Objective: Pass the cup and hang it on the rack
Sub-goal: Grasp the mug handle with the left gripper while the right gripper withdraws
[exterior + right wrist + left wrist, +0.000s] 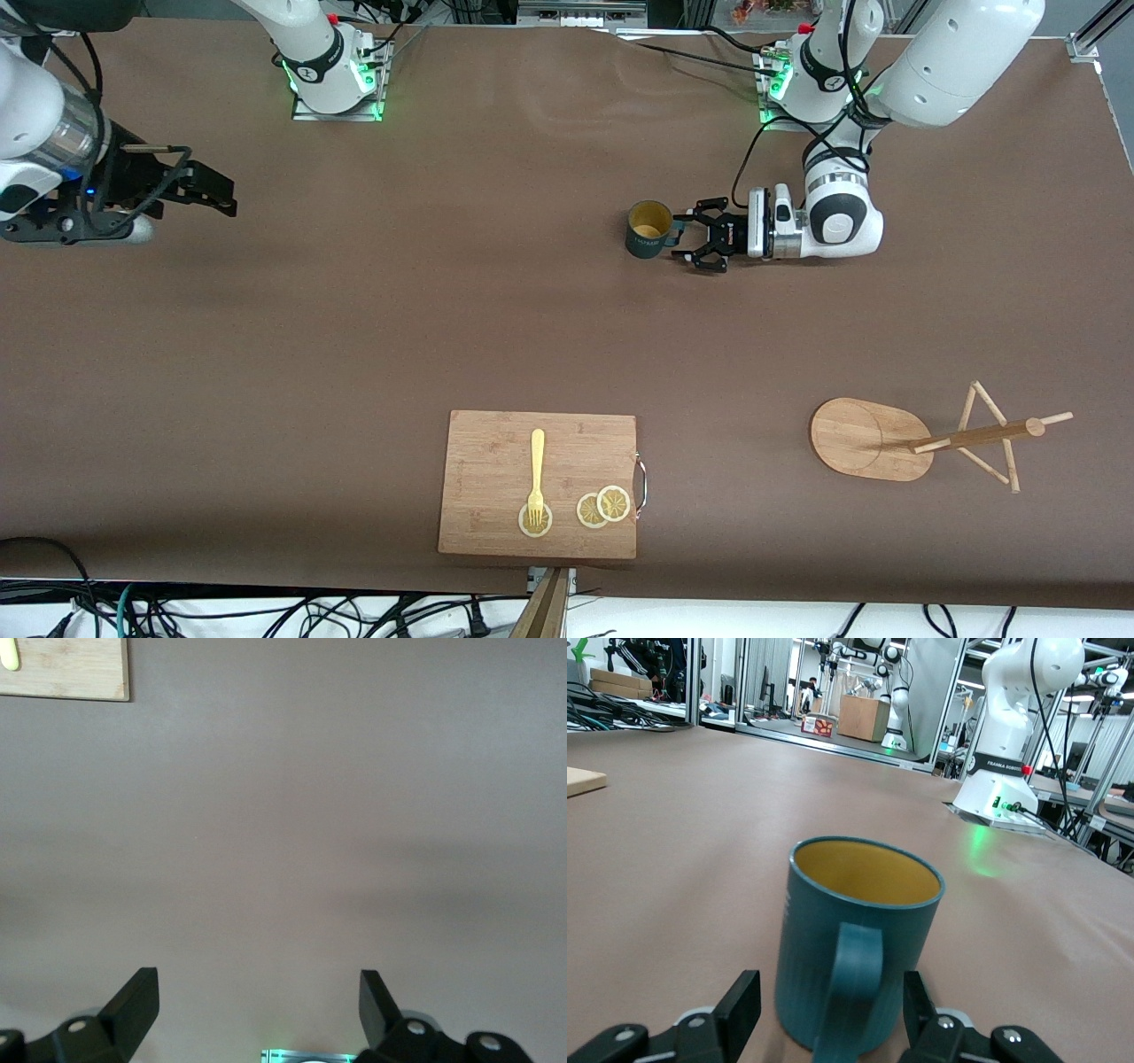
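Note:
The dark teal cup (648,230) with a mustard-yellow inside stands upright on the brown table, its handle turned toward my left gripper (687,237). That gripper is low at the table, open, with one finger on each side of the handle and not touching it. In the left wrist view the cup (806,939) fills the middle, with the handle between the open gripper (831,992). The wooden rack (864,439) stands nearer the front camera, toward the left arm's end. My right gripper (221,190) waits open and empty over the right arm's end, as its wrist view (259,992) shows.
A bamboo cutting board (487,461) lies near the front edge, with a yellow fork (536,478) and lemon slices (602,507) on it. Its corner shows in the right wrist view (71,673). The right arm's base (1005,771) shows in the left wrist view.

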Tool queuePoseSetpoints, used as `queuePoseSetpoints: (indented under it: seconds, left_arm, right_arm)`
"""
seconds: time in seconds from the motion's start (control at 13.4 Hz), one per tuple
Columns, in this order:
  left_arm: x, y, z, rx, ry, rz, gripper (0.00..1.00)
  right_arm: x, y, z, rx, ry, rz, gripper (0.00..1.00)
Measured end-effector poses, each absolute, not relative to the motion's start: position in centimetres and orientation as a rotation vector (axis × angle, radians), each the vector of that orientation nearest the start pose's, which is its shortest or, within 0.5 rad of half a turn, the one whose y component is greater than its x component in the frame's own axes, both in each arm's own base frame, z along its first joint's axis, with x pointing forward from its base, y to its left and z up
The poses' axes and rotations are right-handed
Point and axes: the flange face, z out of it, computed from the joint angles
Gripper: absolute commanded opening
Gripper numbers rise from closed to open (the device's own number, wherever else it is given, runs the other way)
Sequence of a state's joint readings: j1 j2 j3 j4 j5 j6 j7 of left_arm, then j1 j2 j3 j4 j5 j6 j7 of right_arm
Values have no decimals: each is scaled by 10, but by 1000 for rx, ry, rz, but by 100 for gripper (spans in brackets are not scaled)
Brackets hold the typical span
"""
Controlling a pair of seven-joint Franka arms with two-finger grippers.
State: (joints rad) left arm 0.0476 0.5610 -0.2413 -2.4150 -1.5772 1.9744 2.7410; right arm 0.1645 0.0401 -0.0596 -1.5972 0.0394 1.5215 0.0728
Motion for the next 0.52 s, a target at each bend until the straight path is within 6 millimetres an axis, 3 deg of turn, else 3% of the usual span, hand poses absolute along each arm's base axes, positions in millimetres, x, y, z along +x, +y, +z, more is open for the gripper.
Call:
queuePoseSetpoints:
  seconds: [0.07,0.52]
  left_arm:
    - [384,-161,85,1460,-1261,875,0]
    - [390,-151,86,1495,-1193,891,0]
  right_arm:
    - [555,61,586,-3109,-52,184,100]
    - [555,63,587,-3125,-62,180,100]
